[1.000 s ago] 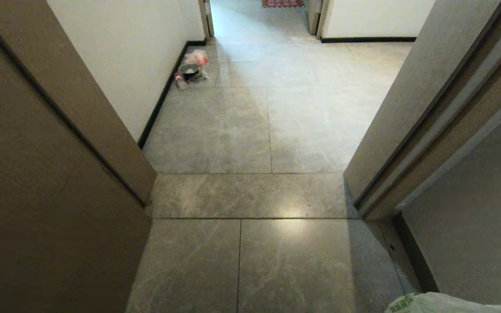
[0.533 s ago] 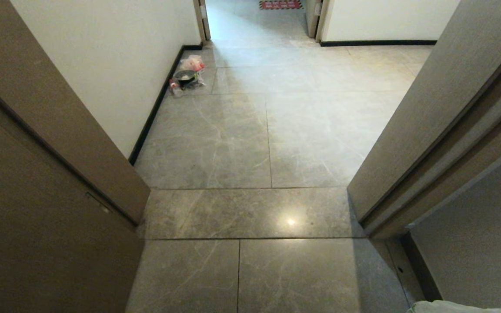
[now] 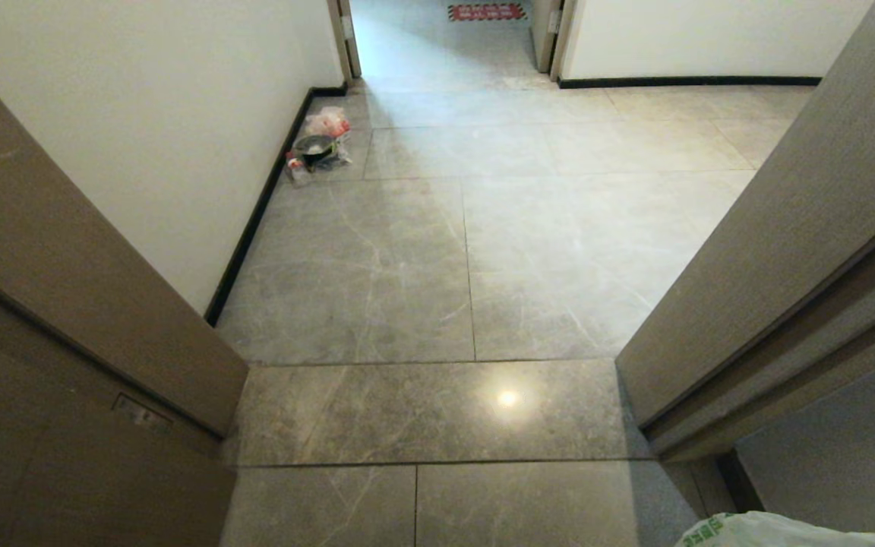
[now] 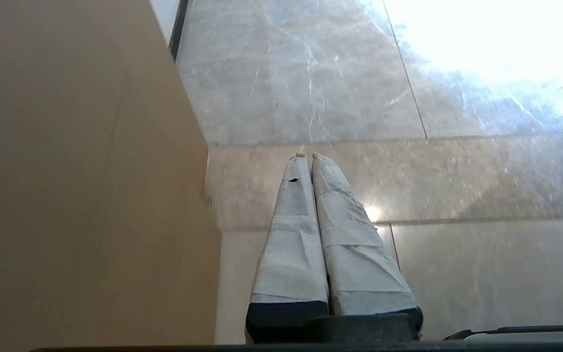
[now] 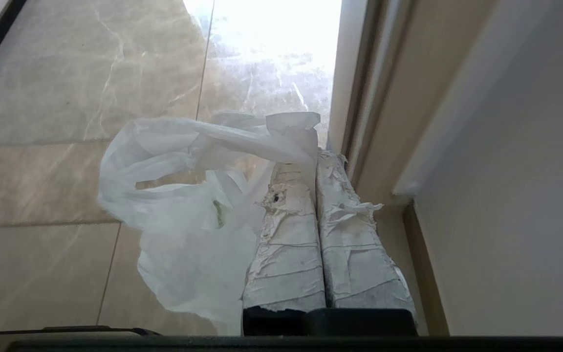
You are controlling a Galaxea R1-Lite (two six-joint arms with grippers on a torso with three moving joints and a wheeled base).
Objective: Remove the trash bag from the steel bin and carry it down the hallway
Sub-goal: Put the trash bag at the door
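two end effectors hang low over the floor at a doorway, and only the right one is loaded: the right end effector (image 5: 314, 156) has its taped fingers pressed together on a twisted neck of the trash bag (image 5: 188, 215), whose thin whitish body with a fleck of green print droops beside the fingers above the floor tiles (image 3: 422, 266). the left end effector (image 4: 308, 156) is closed on nothing, close to the brown door (image 3: 80, 380). the steel bin is not in view, so the step in hand reads as the carry out through the doorway into the hallway (image 3: 521, 137). to do it well, the pinch on that neck should not slacken, since the plastic looks slippery and only a narrow strip is caught. the bag hangs just beside the door frame (image 5: 359, 98) on the right, so driving through the middle of the opening would likely keep it from snagging. farther on, a small pile of rubbish (image 3: 318, 143) sits by the left wall's baseboard; keeping toward the centre tiles should clear it. a corner of the bag (image 3: 787, 529) also shows in the head view.
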